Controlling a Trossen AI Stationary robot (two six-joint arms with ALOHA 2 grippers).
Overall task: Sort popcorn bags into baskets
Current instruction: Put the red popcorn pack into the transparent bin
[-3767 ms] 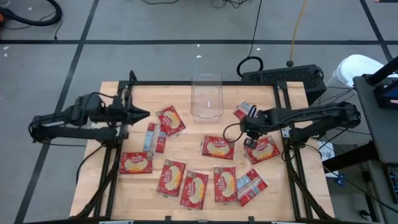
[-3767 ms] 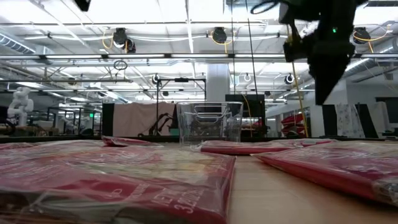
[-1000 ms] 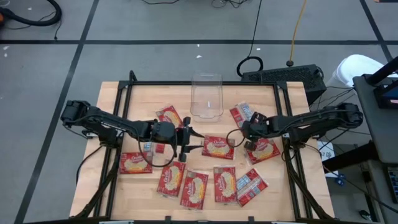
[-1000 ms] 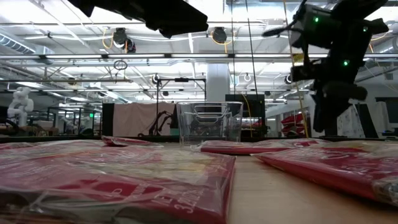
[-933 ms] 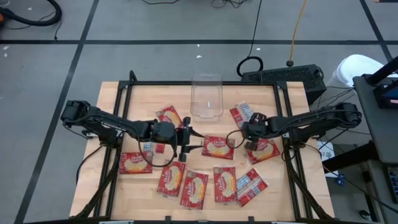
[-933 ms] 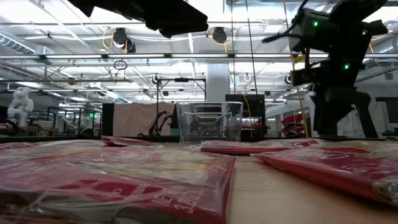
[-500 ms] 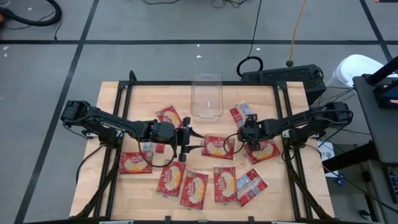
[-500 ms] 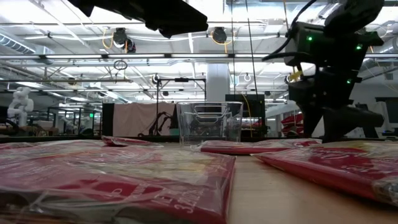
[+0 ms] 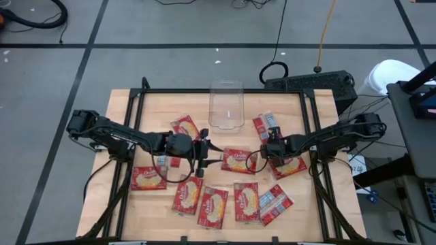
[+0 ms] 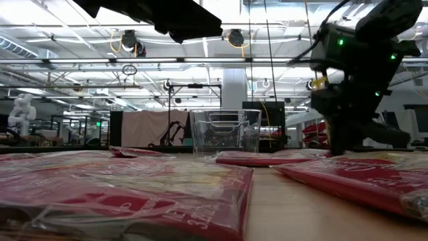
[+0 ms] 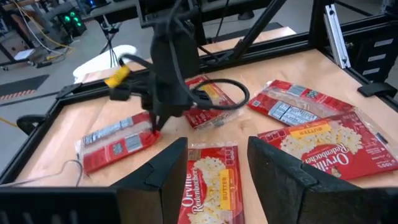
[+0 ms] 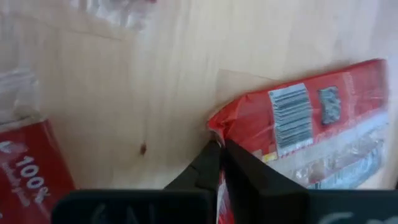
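Note:
Several red popcorn bags lie flat on the wooden table. A clear basket stands at the far middle with nothing visible in it. My right gripper is down at the table, shut on the near corner of a bag that shows its silvery label side. My left gripper hovers open over the table's middle. In the left wrist view its fingers stand on either side of a red bag lying below, apart from it. My right gripper pinches the label-side bag's near corner between its two shut fingertips. The fingers come steeply from above, as the left wrist view shows at the same corner. The rest of the bag lies flat on the table.
More bags lie along the near half of the table and beside my right gripper. Black frame rails run along the table's left and right edges. Bare wood lies around the basket.
My right gripper has come down to the table and gone a little toward the left edge, ending at the label-side bag's corner. My left arm has moved toward the table's middle and come lower.

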